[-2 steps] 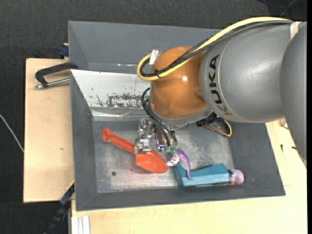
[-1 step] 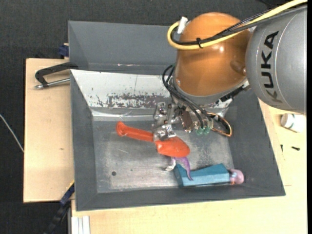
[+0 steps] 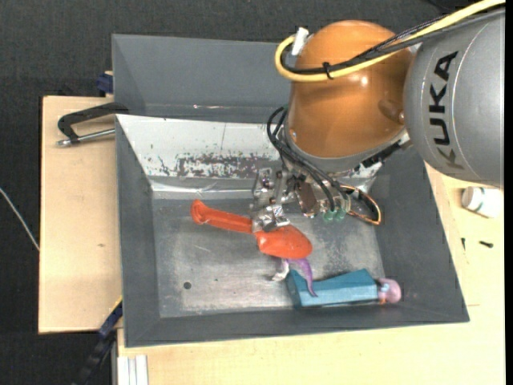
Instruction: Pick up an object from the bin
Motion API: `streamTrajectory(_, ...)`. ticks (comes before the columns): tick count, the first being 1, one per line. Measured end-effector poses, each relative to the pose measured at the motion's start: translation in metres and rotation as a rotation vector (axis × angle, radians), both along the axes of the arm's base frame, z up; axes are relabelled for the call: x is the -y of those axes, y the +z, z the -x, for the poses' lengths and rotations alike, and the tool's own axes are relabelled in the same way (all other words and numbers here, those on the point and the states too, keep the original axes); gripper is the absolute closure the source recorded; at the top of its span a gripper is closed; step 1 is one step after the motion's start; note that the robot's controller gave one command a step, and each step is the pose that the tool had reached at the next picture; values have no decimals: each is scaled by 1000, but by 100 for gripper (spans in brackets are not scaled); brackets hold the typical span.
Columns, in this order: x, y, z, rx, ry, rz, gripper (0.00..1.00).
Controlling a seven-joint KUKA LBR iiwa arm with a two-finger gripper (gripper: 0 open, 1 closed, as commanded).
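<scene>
Far L, the bin (image 3: pixel 135 239) showed its grey side wall & a stretch of bare, scuffed floor, w/ one small dark spot (image 3: pixel 187 285) low down nr the front. Next came the orange-red spoon (image 3: pixel 232 221), lying flat approx mid-floor. Its thin handle end pointed L, and the handle ran slightly down & R to the broad oval bowl.

The gripper (image 3: pixel 271 205) was down inside the bin, right over the place where handle met bowl. Its metal tip was just above or on the spoon; contact couldn't be made out. Open or closed couldn't be told either, since wrist hardware & wiring cluttered that area.

Just below the spoon's bowl lay a small silvery bit (image 3: pixel 278 273). Beside that, to the R, a purple strip (image 3: pixel 304 280) rested at the L end of a flat blue oblong item (image 3: pixel 341 289). That item lay along the front wall, nr the R corner, w/ a pink rounded end (image 3: pixel 389 292) pointing R.

Above all this, the robot's orange cover (image 3: pixel 345 95) hung over the bin's back-R part. A yellow cable (image 3: pixel 279 57) looped across the cover's top, & the grey arm (image 3: pixel 465 95) came in from the R edge.
</scene>
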State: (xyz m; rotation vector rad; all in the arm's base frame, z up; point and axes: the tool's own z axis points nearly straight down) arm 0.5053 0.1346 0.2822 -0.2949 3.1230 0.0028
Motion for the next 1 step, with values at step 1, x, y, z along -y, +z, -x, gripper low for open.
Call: streamTrajectory(1,1,-2,3,-2,13,1,100)
